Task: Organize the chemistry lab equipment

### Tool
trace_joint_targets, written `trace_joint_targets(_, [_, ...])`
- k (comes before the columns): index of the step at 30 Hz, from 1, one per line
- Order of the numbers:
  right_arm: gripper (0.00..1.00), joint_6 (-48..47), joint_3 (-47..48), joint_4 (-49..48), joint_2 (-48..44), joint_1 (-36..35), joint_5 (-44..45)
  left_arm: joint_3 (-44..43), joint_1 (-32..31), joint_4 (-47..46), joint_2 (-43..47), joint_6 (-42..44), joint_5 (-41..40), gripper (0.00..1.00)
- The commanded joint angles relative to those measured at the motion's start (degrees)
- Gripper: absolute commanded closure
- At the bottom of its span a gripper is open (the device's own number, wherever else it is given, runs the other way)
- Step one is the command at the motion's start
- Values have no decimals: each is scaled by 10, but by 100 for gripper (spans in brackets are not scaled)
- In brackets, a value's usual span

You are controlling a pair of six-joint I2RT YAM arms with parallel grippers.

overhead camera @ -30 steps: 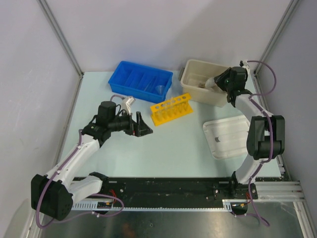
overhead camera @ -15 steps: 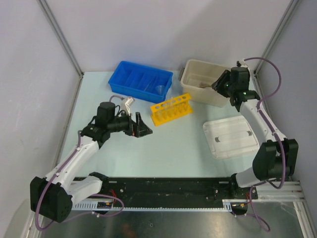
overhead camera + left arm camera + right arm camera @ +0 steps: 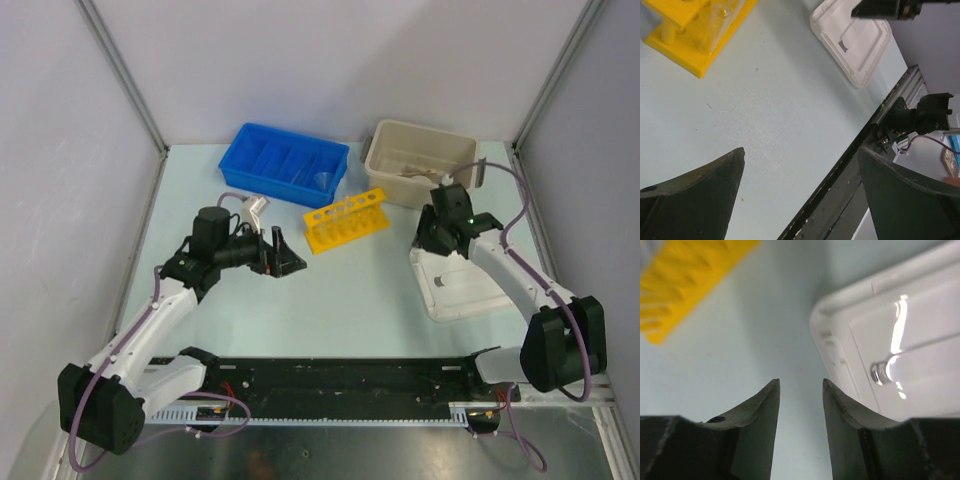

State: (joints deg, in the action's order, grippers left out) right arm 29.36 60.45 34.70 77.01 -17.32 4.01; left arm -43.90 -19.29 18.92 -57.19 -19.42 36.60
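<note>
The right pincer (image 3: 800, 390), narrowly apart and empty, hovers at the flat white plastic lid (image 3: 865, 347), seemingly to grasp its edge, while the left pincer (image 3: 801, 155) gapes idle.

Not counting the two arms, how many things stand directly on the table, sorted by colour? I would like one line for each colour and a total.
Blue: 1, the divided bin
Beige: 1, the tub
Yellow: 1, the test-tube rack
White: 1, the lid
Total: 4
</note>
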Motion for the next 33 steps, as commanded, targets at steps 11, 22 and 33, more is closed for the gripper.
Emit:
trace_joint_targets(11, [61,-44,-73,-15,85,-60,23,3,5,-13,4,4,4,1])
trace_joint_targets(22, [64,-45,-90,-18,139,-95,127,6,4,-13,11,3,-9,1])
trace_joint_targets(33, [76,-50,-108,-35,139,-107,117,5,4,-13,11,6,-8,1])
